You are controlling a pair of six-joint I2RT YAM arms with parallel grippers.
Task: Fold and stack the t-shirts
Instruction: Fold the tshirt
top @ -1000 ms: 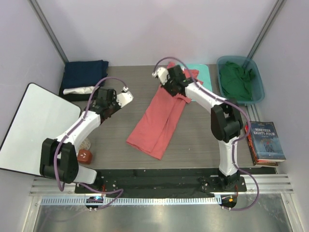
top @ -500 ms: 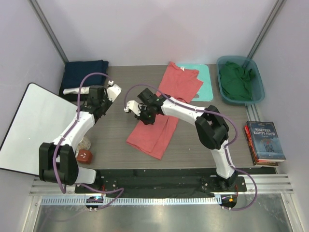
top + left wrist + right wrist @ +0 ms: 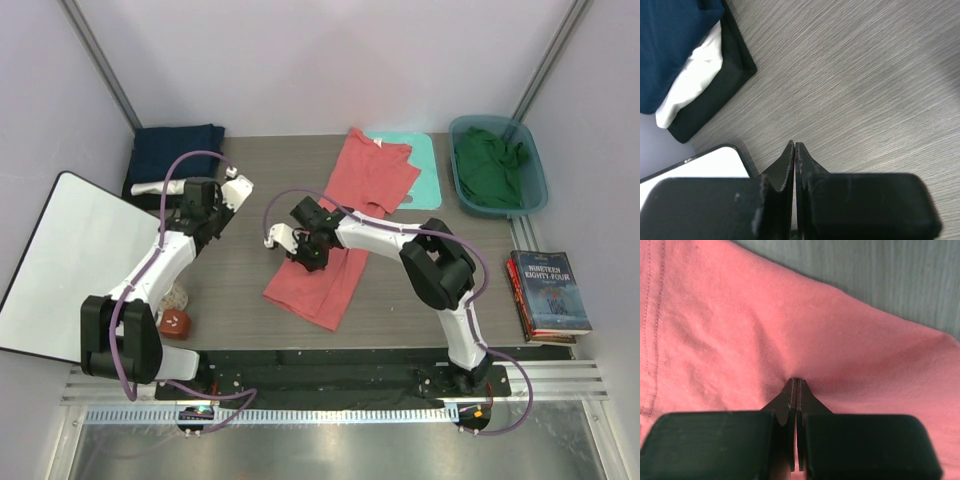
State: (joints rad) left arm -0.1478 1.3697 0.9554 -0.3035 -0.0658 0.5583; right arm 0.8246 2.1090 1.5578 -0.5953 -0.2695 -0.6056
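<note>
A coral-red t-shirt (image 3: 345, 215) lies stretched from the far middle of the table towards the near left. Its far part overlaps a mint-green board (image 3: 428, 172). My right gripper (image 3: 305, 252) is down on the shirt's left edge and shut on a pinch of its cloth (image 3: 850, 340), which puckers at the fingertips. My left gripper (image 3: 212, 215) is shut and empty above bare table (image 3: 850, 75). It is near a stack with a navy blue shirt (image 3: 178, 150) on a white shirt (image 3: 158, 187). A dark green shirt (image 3: 488, 165) lies in a bin.
A blue-green bin (image 3: 532, 165) stands at the far right. Books (image 3: 550, 295) lie at the right edge. A large white board (image 3: 70, 260) lies at the left. A small red object (image 3: 176, 322) sits by the left arm's base. The shirt stack rests on something black (image 3: 715, 95).
The right gripper moved from the shirt's far end to its left middle edge, and the shirt's far part now lies flat. The left gripper drew back left towards the stack.
</note>
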